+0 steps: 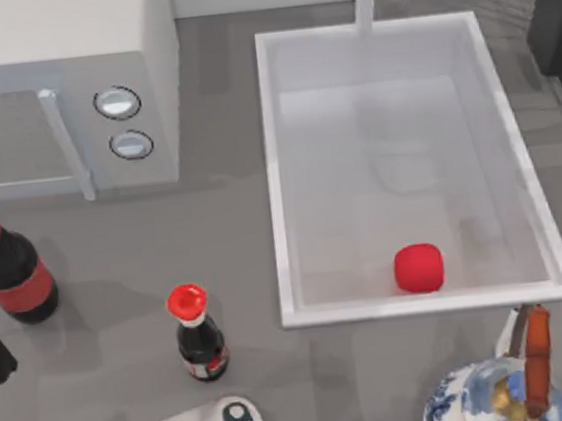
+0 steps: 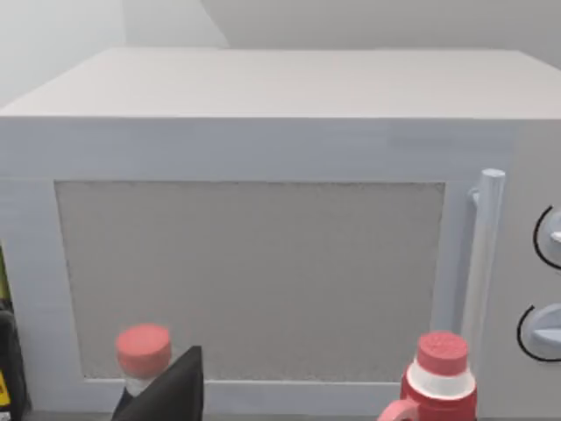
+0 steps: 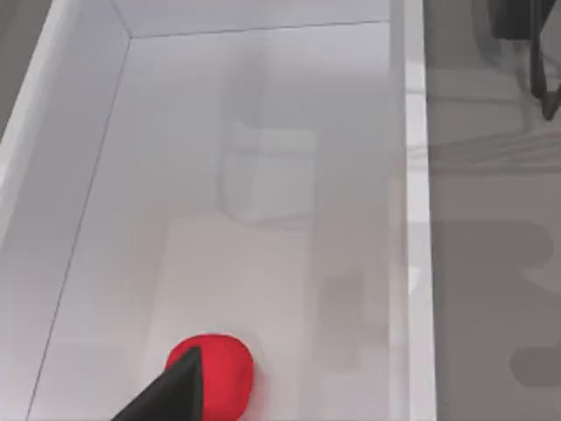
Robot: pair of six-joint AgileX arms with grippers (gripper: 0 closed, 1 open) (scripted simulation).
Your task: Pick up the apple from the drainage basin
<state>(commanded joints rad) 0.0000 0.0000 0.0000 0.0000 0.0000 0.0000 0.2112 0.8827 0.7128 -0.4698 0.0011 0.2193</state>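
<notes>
Apple [image 1: 419, 267] sits on the pale floor of the drainage basin [image 1: 279, 170], close to the basin's near wall and somewhat toward its right side, touching neither wall. In the right wrist view the apple [image 3: 215, 368] lies just ahead of one dark fingertip [image 3: 171, 393] of the right gripper, so I judge the right arm the nearer one; I cannot tell whether that gripper is open or closed. The left arm waits by the counter's left edge, facing the microwave [image 2: 263, 237].
</notes>
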